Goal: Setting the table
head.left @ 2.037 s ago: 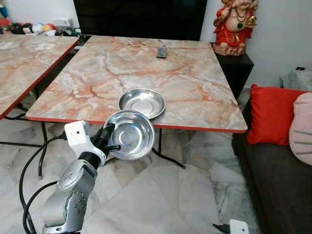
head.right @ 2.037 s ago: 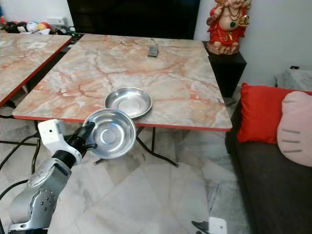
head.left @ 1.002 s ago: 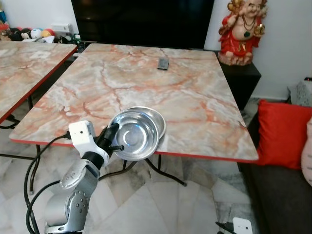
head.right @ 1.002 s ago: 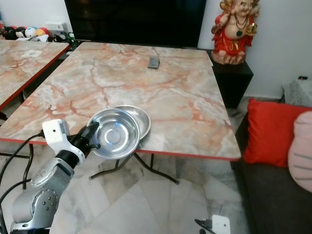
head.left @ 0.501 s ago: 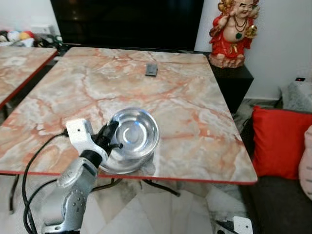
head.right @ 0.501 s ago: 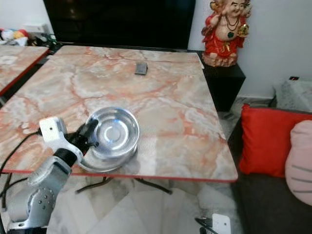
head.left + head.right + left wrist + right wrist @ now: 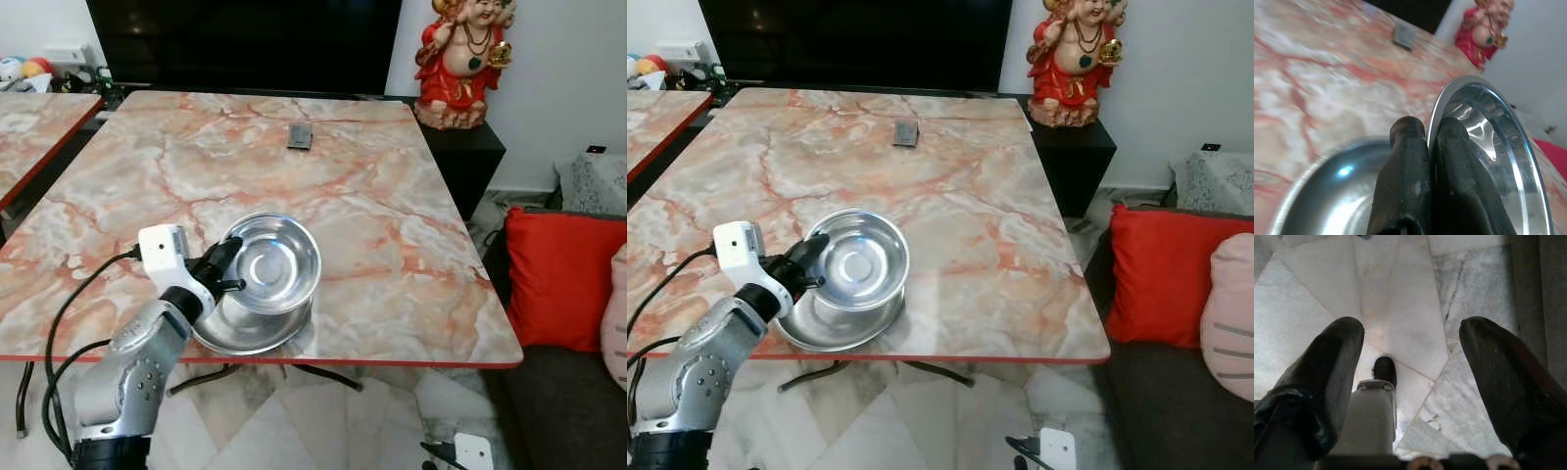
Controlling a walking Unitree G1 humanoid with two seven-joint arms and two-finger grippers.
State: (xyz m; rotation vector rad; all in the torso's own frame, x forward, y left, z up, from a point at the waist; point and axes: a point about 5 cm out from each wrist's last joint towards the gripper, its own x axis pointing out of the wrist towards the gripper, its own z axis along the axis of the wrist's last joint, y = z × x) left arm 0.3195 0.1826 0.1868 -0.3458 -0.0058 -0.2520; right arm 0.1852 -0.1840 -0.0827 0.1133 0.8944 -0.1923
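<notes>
A: Steel is what we see first: a bowl point(image 7: 271, 264) pinched by its rim in the left claw point(image 7: 223, 270), the two black fingers point(image 7: 1415, 181) pressed together with the rim between them, one inside the bowl and one outside.

B: And where does the bowl sit relative to that claw?

A: It extends ahead of the fingertips, tilted, its open side facing up and toward us. Directly beneath claw and bowl lies a steel plate point(image 7: 247, 327), on the marble table point(image 7: 392, 255) near the front edge. We cannot tell whether the bowl's base touches the plate.

B: What else do we note around the claw?

A: Well beyond it, toward the far side of the table, a small dark remote point(image 7: 300, 136) lies flat. Farther still and to the right, a red figurine point(image 7: 458, 61) stands on a dark cabinet point(image 7: 470, 157). Off the table's right edge we see a red cushion point(image 7: 563, 279) on a dark sofa point(image 7: 549, 411).

B: And the right claw?

A: The right claw point(image 7: 1410, 396) hangs low over the marble floor point(image 7: 1400, 298), its fingers spread wide with nothing between them.
</notes>
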